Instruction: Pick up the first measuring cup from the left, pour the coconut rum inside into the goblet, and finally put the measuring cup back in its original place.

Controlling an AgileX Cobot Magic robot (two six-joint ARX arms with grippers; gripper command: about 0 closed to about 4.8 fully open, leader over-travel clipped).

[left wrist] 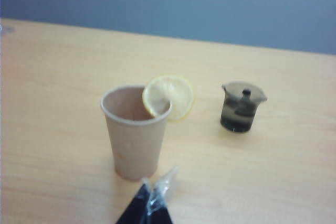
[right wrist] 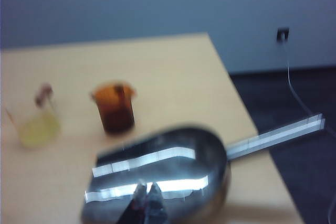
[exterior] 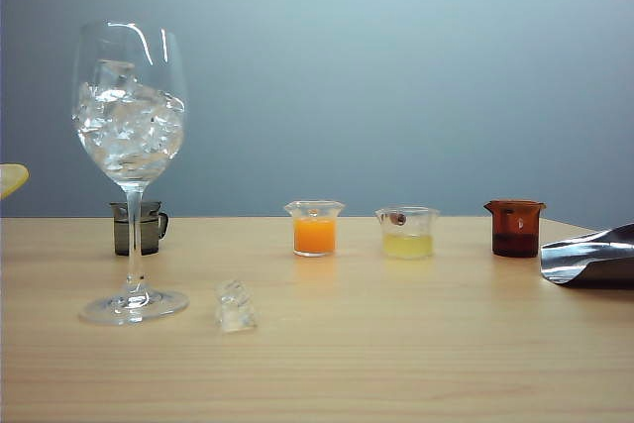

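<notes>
- While both arms hang back short of the row of cups, the grey measuring cup (exterior: 138,228) stands untouched on the tabletop (exterior: 396,344), just behind the stem of the goblet (exterior: 130,146), so the pick-up has not begun.
- The goblet's bowl is packed with ice, ready to take the coconut rum (left wrist: 237,123), which sits low in the smoky cup.
- The left end effector (left wrist: 154,196) shows only its tips, pressed together and empty, near a paper cup (left wrist: 135,132) with a lemon slice (left wrist: 169,98) on its rim.
- The right end effector (right wrist: 147,198) hovers over a metal scoop (right wrist: 168,177); its fingertips look closed on nothing.
- The orange cup (exterior: 315,228), pale yellow cup (exterior: 407,233) and amber cup (exterior: 514,228) stand apart along the row, leaving room to lift one alone.
</notes>
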